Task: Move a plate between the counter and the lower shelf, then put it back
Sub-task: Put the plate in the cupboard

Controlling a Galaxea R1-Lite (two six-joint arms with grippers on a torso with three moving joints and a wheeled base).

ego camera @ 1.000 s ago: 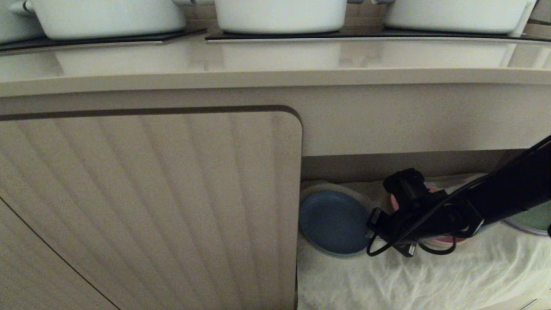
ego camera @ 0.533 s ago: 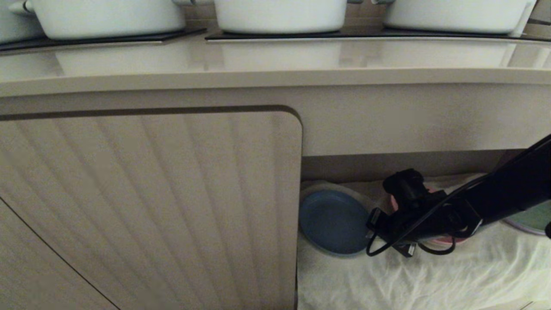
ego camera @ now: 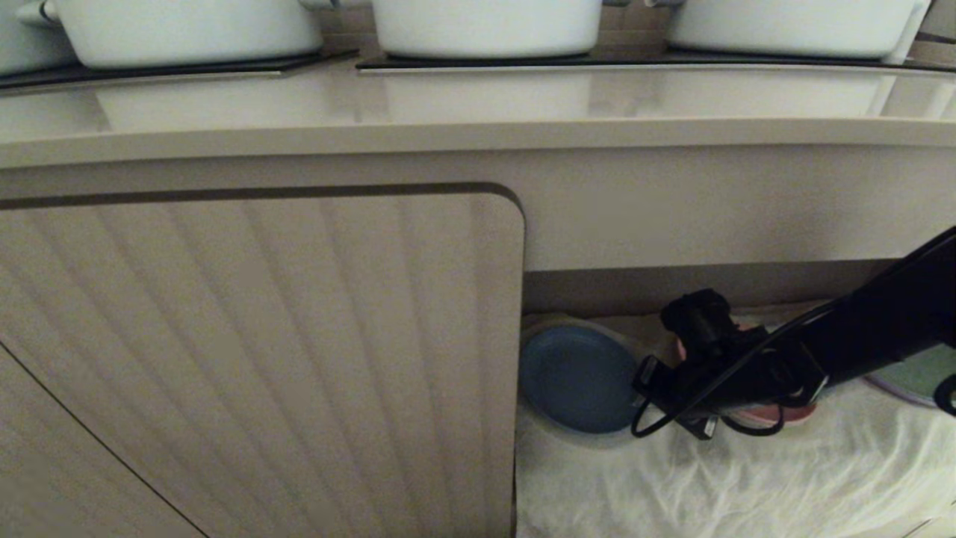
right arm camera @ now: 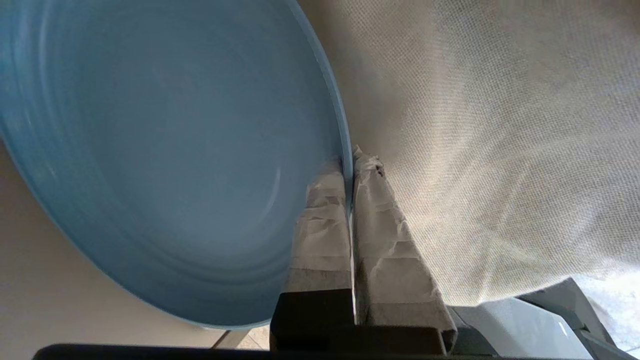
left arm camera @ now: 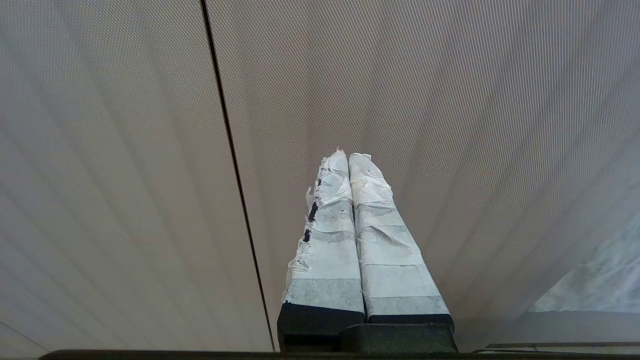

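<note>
The light blue plate (ego camera: 576,378) is in the lower shelf (ego camera: 747,478), at its left end next to the cabinet door, just above the wrinkled white cloth. My right gripper (ego camera: 644,384) reaches in from the right and is shut on the plate's right rim. In the right wrist view the taped fingers (right arm camera: 320,220) pinch the rim of the plate (right arm camera: 165,150), and the right gripper (right arm camera: 349,158) has cloth beside it. The glossy beige counter (ego camera: 478,104) runs above. My left gripper (left arm camera: 348,156) is shut and empty, facing a ribbed panel.
A pink plate (ego camera: 777,413) lies behind my right wrist and a green plate (ego camera: 915,377) sits at the far right of the shelf. The closed ribbed cabinet door (ego camera: 261,359) borders the shelf's left side. Three white pots (ego camera: 485,26) stand on black hob panels at the counter's back.
The right gripper and the blue plate have shifted slightly in the shelf. The left arm has not moved.
</note>
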